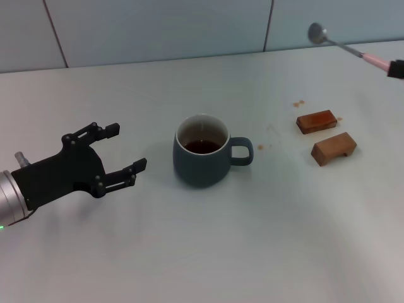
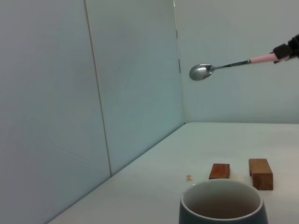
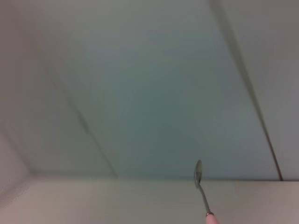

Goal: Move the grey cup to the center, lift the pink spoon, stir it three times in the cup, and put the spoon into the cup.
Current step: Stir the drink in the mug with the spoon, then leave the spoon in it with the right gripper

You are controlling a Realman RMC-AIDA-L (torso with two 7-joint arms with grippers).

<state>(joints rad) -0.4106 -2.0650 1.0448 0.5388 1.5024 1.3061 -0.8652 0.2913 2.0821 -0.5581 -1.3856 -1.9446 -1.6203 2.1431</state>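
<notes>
I see the grey cup (image 1: 203, 159) standing upright near the middle of the table (image 1: 265, 246), dark liquid inside, handle pointing right. The pink spoon (image 1: 346, 45) is high in the air at the far right, well apart from the cup, its metal bowl leading toward the left and its long axis sloping down to the right, where the right gripper (image 1: 396, 69) holds the pink handle end. To my eye the spoon must travel left and nearer, then down. That gripper is cut off at the frame edge, so I cannot see its fingers properly. The left gripper (image 1: 126, 150) hovers just left of the cup, fingers spread, holding nothing. Two wooden blocks (image 1: 325, 134) lie right of the cup.
</notes>
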